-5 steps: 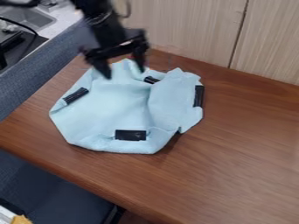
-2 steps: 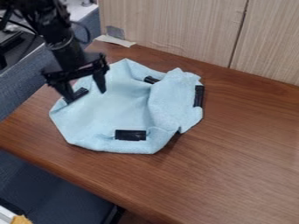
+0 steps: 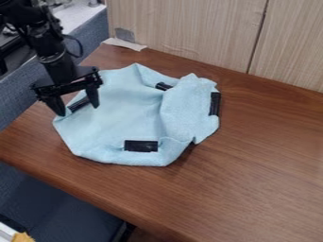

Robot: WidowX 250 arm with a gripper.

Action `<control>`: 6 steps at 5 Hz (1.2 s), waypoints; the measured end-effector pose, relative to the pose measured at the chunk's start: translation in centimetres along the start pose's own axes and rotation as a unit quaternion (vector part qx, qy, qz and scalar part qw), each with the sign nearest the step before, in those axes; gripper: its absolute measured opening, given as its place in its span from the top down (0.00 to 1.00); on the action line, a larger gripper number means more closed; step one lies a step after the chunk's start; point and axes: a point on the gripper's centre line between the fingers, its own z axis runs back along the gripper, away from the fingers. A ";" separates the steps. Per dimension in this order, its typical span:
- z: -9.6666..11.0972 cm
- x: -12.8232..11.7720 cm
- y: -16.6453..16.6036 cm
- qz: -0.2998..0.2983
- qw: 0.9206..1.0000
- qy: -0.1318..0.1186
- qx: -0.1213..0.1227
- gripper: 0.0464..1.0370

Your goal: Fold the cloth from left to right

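"Cloth (image 3: 126, 113) as our landmark: tell me what has just changed around it."

"Your tool (image 3: 77, 109). It was above the cloth's far edge a second ago, and it has swung across to the cloth's left edge, as the camera sees it. Your cloth has stayed put on the surface (image 3: 265, 156), with the wood panel (image 3: 189, 28) behind its far side."

"How does my tool stand, and do I have anything?"

"Its two fingers are spread wide, one to each side of the black left strip (image 3: 78, 104) near the cloth's edge. You have nothing between them. I cannot tell whether the tips touch the fabric."

"So what does that mean for my fold?"

"You look to be lining up the pick, at the side that a left-to-right fold should start from. The fold itself seems still to be made. You would next lower onto that edge, close on a pinch of fabric, then lift and carry it over the cloth's middle."

"Anything to watch?"

"Yes, the cloth's right side is already bunched, with a loose lobe by the right strip (image 3: 215, 103), so your fold may land unevenly there. Pinch too shallow and the edge could slip; drag too low and the whole cloth might slide along with you."
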 end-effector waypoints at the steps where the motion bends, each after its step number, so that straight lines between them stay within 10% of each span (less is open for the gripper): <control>1: -0.7 0.0 0.6 0.008 1.000 0.009 0.010 0.07; 4: -1.2 -0.1 0.5 0.006 0.999 0.006 0.037 0.86; 6: 0.8 -0.1 -1.5 -0.005 1.000 -0.002 0.016 0.99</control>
